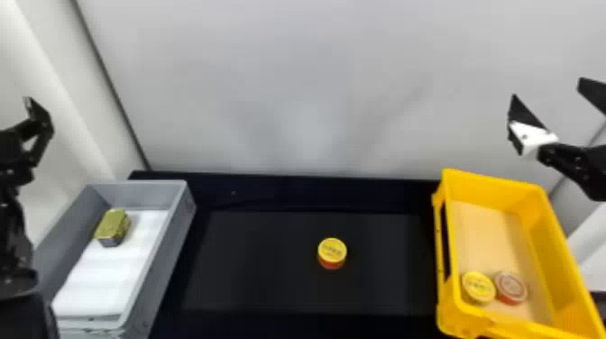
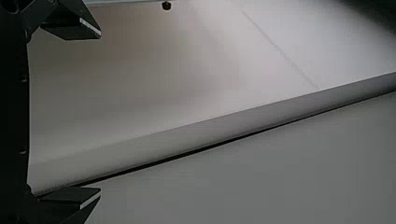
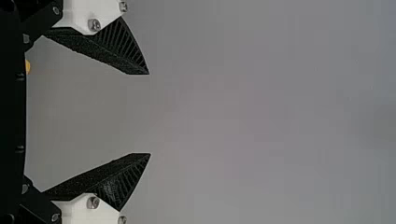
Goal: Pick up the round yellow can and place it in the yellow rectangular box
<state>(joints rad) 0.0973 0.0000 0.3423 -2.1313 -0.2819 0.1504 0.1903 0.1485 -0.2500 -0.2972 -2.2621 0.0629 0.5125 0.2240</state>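
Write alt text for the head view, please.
A round yellow can sits on a black table between a gray box holding a small block and a yellow box holding two round cans; one robot arm shows left, another right.

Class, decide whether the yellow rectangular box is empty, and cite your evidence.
Not empty: the yellow rectangular box holds a yellow-topped can and a red-sided can, side by side toward its near end.

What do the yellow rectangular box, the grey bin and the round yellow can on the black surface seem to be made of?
Yellow rectangular box: probably moulded plastic, smooth with a slight sheen; its thick rounded rim and side cut-out suggest it.
Grey bin: likely rigid plastic, duller; even colour and straight walls.
Round yellow can: perhaps metal or plastic, with a printed yellow top over a red side; the look leaves it open.
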